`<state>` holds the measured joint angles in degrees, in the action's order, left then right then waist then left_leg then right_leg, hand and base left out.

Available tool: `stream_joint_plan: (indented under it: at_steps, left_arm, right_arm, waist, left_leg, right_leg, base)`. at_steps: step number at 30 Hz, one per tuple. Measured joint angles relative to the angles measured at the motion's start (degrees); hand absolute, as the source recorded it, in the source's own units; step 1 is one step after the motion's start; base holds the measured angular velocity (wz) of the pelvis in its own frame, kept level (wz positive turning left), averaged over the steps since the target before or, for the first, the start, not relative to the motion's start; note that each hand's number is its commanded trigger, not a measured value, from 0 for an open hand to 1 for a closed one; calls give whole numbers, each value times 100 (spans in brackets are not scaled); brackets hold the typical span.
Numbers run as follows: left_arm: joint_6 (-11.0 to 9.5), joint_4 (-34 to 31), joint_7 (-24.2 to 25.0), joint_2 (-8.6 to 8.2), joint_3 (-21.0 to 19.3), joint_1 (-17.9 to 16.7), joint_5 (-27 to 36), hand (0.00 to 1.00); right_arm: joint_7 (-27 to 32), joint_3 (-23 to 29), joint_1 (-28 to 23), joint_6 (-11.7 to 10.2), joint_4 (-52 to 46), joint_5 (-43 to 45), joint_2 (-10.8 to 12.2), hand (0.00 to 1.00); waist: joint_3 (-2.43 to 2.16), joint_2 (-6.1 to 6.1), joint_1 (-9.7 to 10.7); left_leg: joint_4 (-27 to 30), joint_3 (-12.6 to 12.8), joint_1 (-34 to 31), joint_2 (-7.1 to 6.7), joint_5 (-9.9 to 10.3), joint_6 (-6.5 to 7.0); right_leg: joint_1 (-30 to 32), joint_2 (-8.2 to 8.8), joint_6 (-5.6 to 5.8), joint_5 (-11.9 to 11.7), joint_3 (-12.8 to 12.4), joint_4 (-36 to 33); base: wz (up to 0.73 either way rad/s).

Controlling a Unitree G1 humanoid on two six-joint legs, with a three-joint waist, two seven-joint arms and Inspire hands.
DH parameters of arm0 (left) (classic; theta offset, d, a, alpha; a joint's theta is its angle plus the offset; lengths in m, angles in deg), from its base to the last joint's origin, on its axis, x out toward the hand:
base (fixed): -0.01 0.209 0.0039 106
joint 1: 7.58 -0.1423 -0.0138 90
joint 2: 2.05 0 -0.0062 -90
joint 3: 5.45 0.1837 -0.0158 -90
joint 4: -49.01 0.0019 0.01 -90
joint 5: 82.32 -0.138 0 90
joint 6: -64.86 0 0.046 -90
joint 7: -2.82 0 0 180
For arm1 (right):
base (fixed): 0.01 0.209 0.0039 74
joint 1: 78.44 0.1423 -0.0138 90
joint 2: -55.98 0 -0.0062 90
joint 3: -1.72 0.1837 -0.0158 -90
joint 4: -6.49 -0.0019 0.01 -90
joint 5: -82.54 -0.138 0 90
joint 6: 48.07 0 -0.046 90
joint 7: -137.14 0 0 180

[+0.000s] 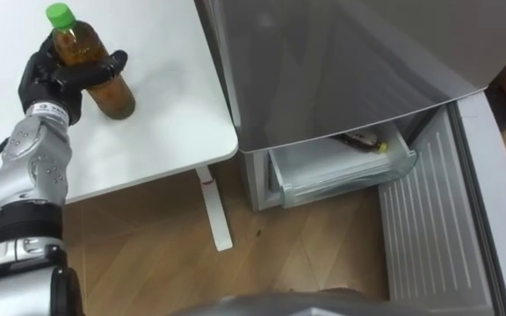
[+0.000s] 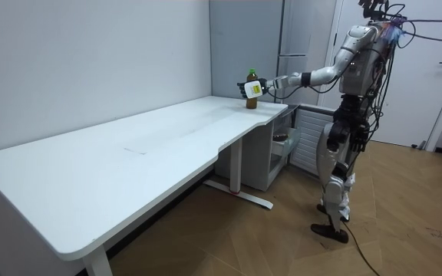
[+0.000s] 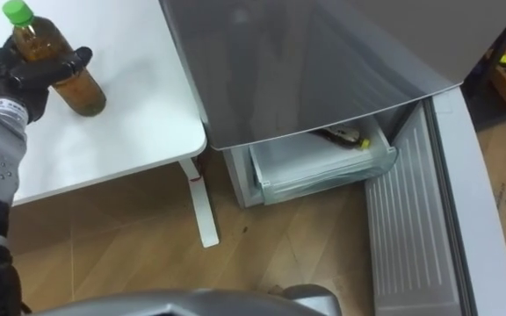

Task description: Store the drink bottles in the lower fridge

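a: left eye view: what is the left robot hand (image 1: 46, 77) doing?
b: it is curling its fingers round the green-capped tea bottle (image 1: 117, 95) at the white desk (image 1: 161, 123); the open fridge drawer (image 1: 350, 175) is sitting well to its right.
a: room view?
b: the arm is reaching out, holding the tea bottle at the desk corner.
a: right eye view?
b: it is showing the same grip.

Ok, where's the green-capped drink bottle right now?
In the left eye view's upper left, the bottle stands on the white table near its corner beside the fridge, with the left hand wrapped round it.
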<state>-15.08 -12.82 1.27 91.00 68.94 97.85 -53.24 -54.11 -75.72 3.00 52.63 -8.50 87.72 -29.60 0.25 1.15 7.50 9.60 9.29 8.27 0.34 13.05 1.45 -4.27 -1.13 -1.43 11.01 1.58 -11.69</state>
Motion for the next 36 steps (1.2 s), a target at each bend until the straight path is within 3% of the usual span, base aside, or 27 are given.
stream_joint_plan:
  at_steps: [10, 20, 25, 28, 31, 36]
  left_arm:
    - [114, 40, -128, 8, 1, 1, 9, 100]
    - [136, -102, -415, -37, 43, 15, -80, 100]
    - [136, -382, -387, -91, 334, 8, -83, 100]
    - [136, -671, -375, -113, 499, 6, -121, 100]
    - [135, -1159, -402, -268, 530, -2, -358, 100]
    - [136, -2385, -442, -308, 929, -90, -387, 100]
  right_arm:
    - [24, -2, 43, -7, 3, -1, -1, 0]
    - [64, -24, 183, -80, -213, -153, -12, 0]
    - [57, -243, 430, -211, -249, -499, 1, 0]
    - [66, -303, 492, -344, -282, -639, 14, 0]
    - [55, -463, 520, -381, -435, -718, 26, 0]
    - [72, -951, 467, -368, -925, -868, 40, 0]
  waist:
    - [-2, -40, 4]
    - [-10, 80, -21]
    - [-11, 80, -59]
    - [-7, 75, -88]
    - [9, 49, -155]
    - [27, -38, -304]
  left_leg:
    - [-1, 1, -24, -2, 0, 0]
    - [7, 0, -115, 0, 0, 0]
    - [6, -17, -149, 0, -2, 1]
    - [5, -24, -163, 3, -2, 1]
    - [6, -42, -180, 22, -2, 1]
    - [11, -98, -231, 14, -3, -1]
  right_leg:
    - [29, 0, 0, 0, -9, -3]
    - [112, 3, -1, -3, 9, -14]
    - [122, 4, -3, -7, 13, -40]
    - [119, 4, -7, -18, 25, -8]
    - [120, 7, -11, -23, 39, 1]
    - [134, 25, -10, -23, 167, 19]
  base:
    - [0]
    - [0]
    - [0]
    - [0]
    - [2]
    - [6]
